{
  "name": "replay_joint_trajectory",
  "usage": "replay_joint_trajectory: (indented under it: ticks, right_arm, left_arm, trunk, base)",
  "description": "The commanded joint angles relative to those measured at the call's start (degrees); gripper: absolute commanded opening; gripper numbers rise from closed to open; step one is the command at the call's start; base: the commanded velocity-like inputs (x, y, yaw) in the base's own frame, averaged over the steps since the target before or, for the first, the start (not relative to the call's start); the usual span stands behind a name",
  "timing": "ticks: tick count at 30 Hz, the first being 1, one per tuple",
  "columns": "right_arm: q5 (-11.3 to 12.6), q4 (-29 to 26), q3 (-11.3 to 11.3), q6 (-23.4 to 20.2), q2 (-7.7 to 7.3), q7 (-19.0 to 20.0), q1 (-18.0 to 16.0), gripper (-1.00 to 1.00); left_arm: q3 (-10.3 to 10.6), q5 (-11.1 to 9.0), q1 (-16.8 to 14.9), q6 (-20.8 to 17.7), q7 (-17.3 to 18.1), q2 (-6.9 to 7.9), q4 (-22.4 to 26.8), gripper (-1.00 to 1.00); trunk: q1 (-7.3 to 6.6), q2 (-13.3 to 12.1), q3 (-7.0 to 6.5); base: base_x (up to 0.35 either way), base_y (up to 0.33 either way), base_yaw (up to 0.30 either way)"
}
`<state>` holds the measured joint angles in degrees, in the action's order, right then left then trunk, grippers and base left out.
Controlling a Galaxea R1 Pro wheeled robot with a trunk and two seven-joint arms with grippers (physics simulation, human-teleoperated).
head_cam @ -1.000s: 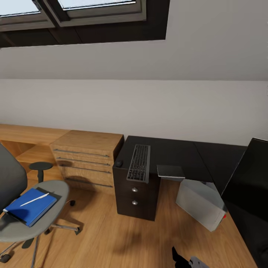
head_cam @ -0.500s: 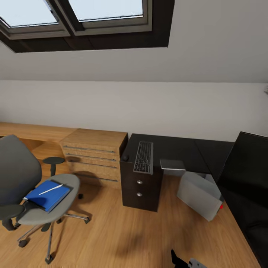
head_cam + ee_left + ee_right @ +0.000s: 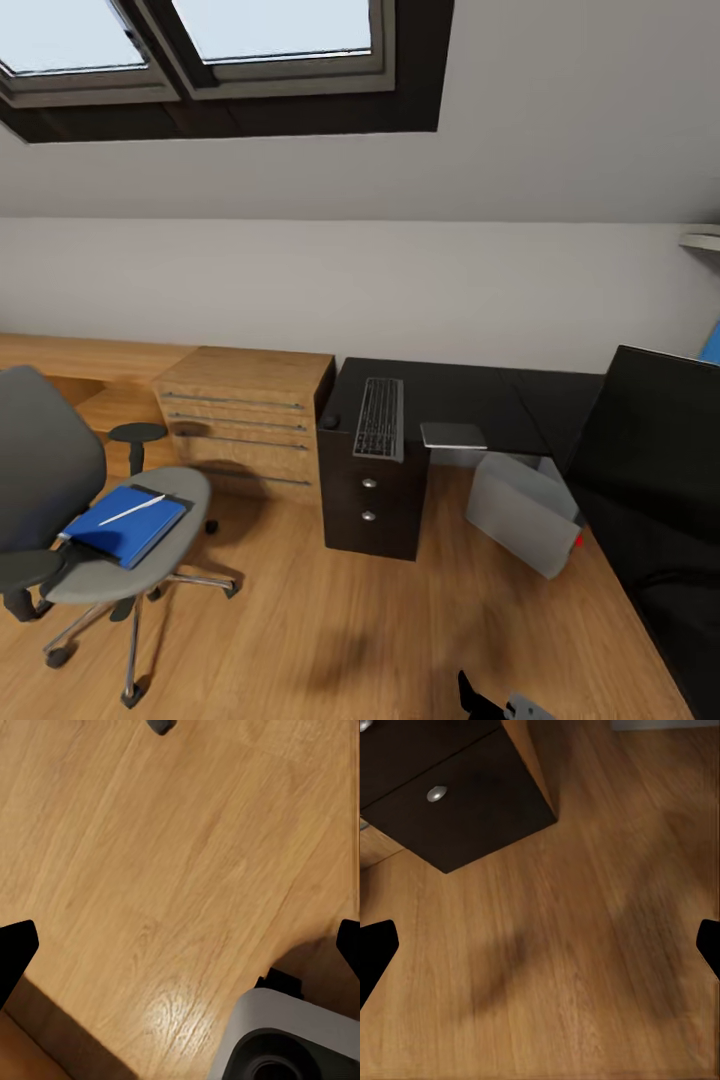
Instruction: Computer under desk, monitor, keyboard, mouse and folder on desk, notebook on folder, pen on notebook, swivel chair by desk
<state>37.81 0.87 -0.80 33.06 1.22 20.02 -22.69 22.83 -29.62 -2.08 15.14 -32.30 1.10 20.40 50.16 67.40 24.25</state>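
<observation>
The blue folder [image 3: 125, 525], with a white pen [image 3: 130, 511] on top, lay on the grey swivel chair [image 3: 110, 540]; the grey keyboard [image 3: 379, 417] was on the dark desk [image 3: 470, 395]. Both grippers' jaws stood open and empty, so most of the tidying looked undone.

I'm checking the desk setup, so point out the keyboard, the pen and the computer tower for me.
keyboard [image 3: 379, 417], head view, middle of its keys.
pen [image 3: 131, 510], head view, mid-shaft, on the blue book.
computer tower [image 3: 520, 513], head view, its grey side panel.
</observation>
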Motion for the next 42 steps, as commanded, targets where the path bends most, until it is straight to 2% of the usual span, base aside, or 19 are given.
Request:
replay_joint_trajectory:
  ticks: [1,2,3,8,11,13,17,18,20,25,34,42]
  right_arm:
    - [0.61,0.10,-0.08,0.11,0.01,0.46,-0.03,1.00]
    - [0.60,0.10,-0.08,0.10,0.01,0.46,-0.02,1.00]
    - [0.60,0.12,-0.08,0.09,0.01,0.46,0.00,1.00]
    - [0.53,0.17,-0.08,0.08,0.03,0.46,0.01,1.00]
    - [0.36,0.18,-0.15,0.08,0.15,0.46,0.02,1.00]
    - [0.12,0.17,-0.16,0.08,0.38,0.46,0.02,1.00]
    - [-3.78,0.17,-0.17,0.08,0.82,0.46,0.02,1.00]
    - [-7.11,0.21,-0.17,0.08,1.06,0.42,0.06,1.00]
    - [-8.50,0.27,-0.17,0.08,1.24,0.40,0.08,1.00]
    - [-9.65,0.33,-0.17,0.08,1.52,0.25,0.19,1.00]
    - [-9.94,0.31,-0.15,0.08,1.75,-3.04,0.21,1.00]
    - [-10.00,0.32,-0.17,0.08,1.77,-3.37,0.20,1.00]
  left_arm:
    - [0.54,-0.61,-0.03,0.20,0.32,0.02,0.03,1.00]
    - [0.58,-0.61,-0.03,0.17,0.79,0.01,0.02,1.00]
    - [0.61,-0.62,-0.03,0.08,4.11,0.06,-0.11,1.00]
    - [0.40,-0.65,-0.03,0.25,10.72,0.34,-0.24,1.00]
    - [0.30,-0.43,-0.03,0.61,13.00,0.39,-0.27,1.00]
    - [0.29,-0.39,-0.03,0.69,13.33,0.42,-0.27,1.00]
    - [0.29,-0.36,-0.03,1.65,13.55,0.46,-0.32,1.00]
    - [0.29,-0.35,-0.03,2.51,13.62,0.48,-0.43,1.00]
    - [0.29,-0.35,-0.03,2.84,13.64,0.48,-0.95,1.00]
    - [0.29,-0.22,-0.03,3.15,13.66,0.48,-2.24,1.00]
    - [0.60,-0.01,-0.03,3.23,13.66,0.40,-2.63,1.00]
    - [0.64,0.00,-0.03,3.23,13.66,0.40,-2.65,1.00]
  trunk:
    - [0.00,0.04,0.06]
    - [0.00,0.04,0.06]
    - [0.00,0.04,0.06]
    - [0.00,0.04,0.06]
    - [0.00,0.04,0.07]
    - [0.00,0.04,0.10]
    - [0.00,0.04,0.28]
    - [0.00,0.04,0.34]
    - [0.00,0.04,0.47]
    - [0.00,0.04,0.86]
    - [0.00,0.04,1.53]
    - [0.00,0.04,1.59]
  base:
    - [-0.005,0.003,-0.232]
    - [-0.004,0.002,-0.238]
    - [-0.002,0.001,-0.253]
    - [-0.001,0.000,-0.259]
    - [0.000,0.000,-0.263]
    - [0.000,0.000,-0.253]
    - [0.000,0.000,-0.174]
    - [0.000,0.000,-0.052]
    - [0.000,0.000,-0.034]
    - [0.000,0.000,0.031]
    - [0.100,0.065,0.093]
    - [-0.047,0.020,0.007]
